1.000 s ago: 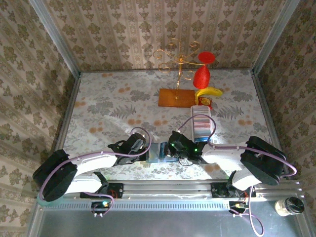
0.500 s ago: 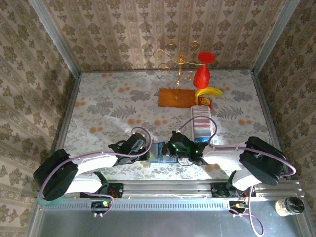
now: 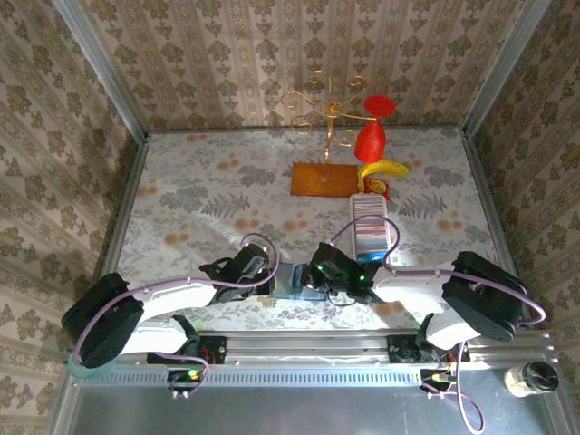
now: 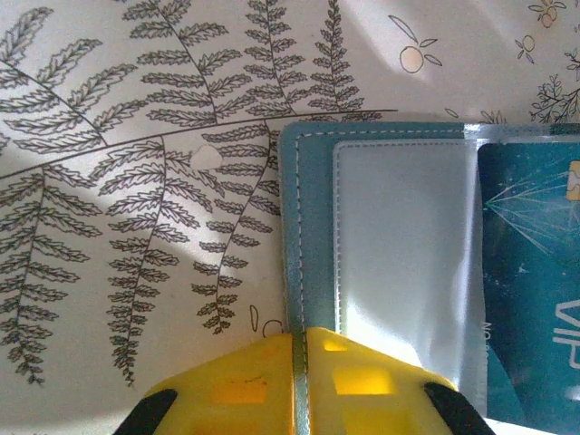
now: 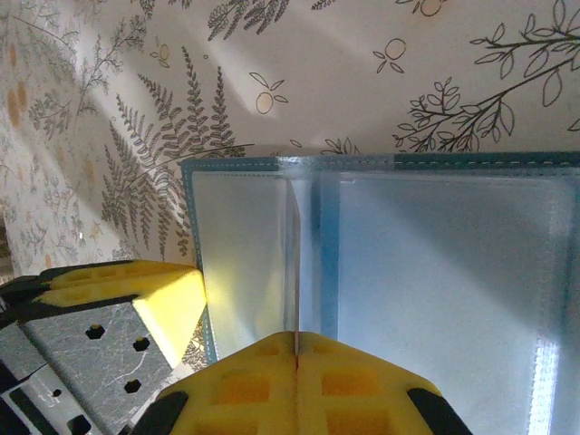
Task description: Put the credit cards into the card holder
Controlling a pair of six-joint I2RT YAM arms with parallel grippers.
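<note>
Wallpapered walls (image 3: 272, 54) enclose a table (image 3: 199, 199) covered in floral cloth. The holder (image 3: 292, 279) lies open and flat at the near edge, between the two arms. Cards (image 3: 372, 234) stand in a white tray (image 3: 353, 227) to the right, and one teal card (image 4: 535, 263) sits in a holder sleeve. The left gripper (image 4: 299, 358) is clamped on the holder's edge. The right gripper (image 5: 296, 349) pinches its clear inner leaf (image 5: 304, 236).

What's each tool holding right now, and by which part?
Both hold the card holder. The left tool pinches its teal border; the right tool pinches the edge of a clear inner sleeve.
</note>
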